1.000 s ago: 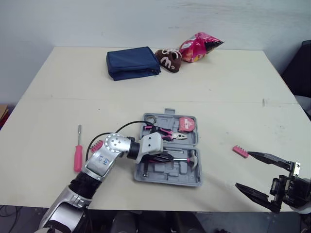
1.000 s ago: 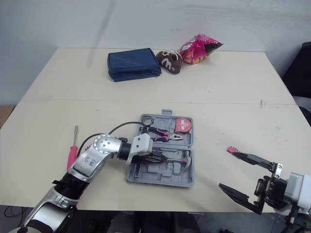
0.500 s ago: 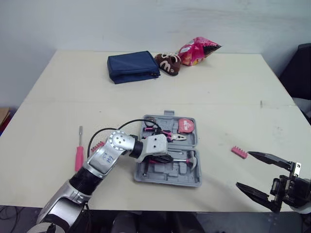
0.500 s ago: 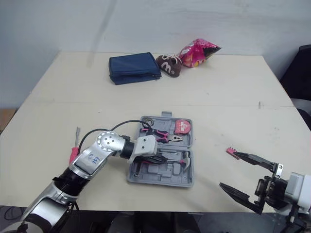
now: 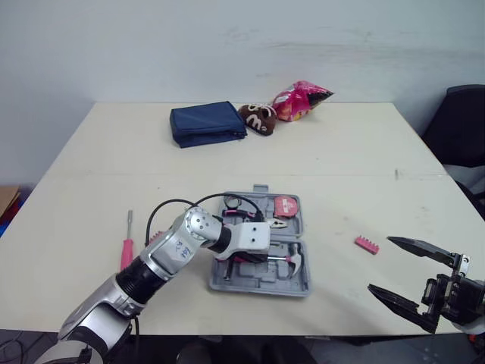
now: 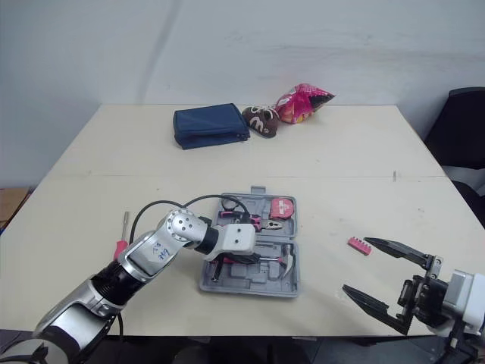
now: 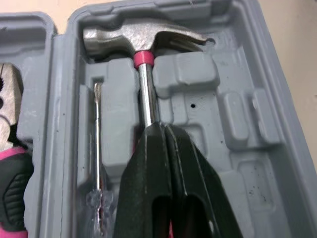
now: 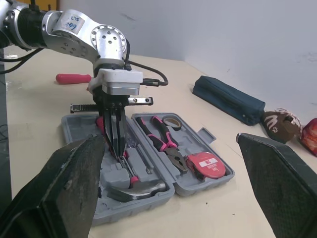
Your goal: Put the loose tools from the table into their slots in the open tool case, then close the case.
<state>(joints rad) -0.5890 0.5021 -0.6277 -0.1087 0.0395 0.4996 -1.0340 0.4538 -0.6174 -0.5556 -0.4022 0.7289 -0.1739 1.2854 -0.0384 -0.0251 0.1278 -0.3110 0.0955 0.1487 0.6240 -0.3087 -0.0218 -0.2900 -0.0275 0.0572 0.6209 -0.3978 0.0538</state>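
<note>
The open grey tool case lies near the table's front edge and holds pliers, a pink tape measure, a thin screwdriver and a hammer. The hammer lies in its slot. My left gripper points down into the case, shut, its tips resting on the hammer's shaft. Left of the case, a pink-handled screwdriver lies loose on the table. To the case's right lies a pink bit holder. My right gripper hovers open just off the table's front right, with nothing between its fingers.
At the back of the table are a navy pouch, a brown plush item and a pink snack bag. A black chair stands past the right edge. Bare table surrounds the case.
The camera has tilted, shifting the whole scene. My left gripper has moved a little to the right over the case, onto the hammer's shaft. The right gripper has stayed open in place.
</note>
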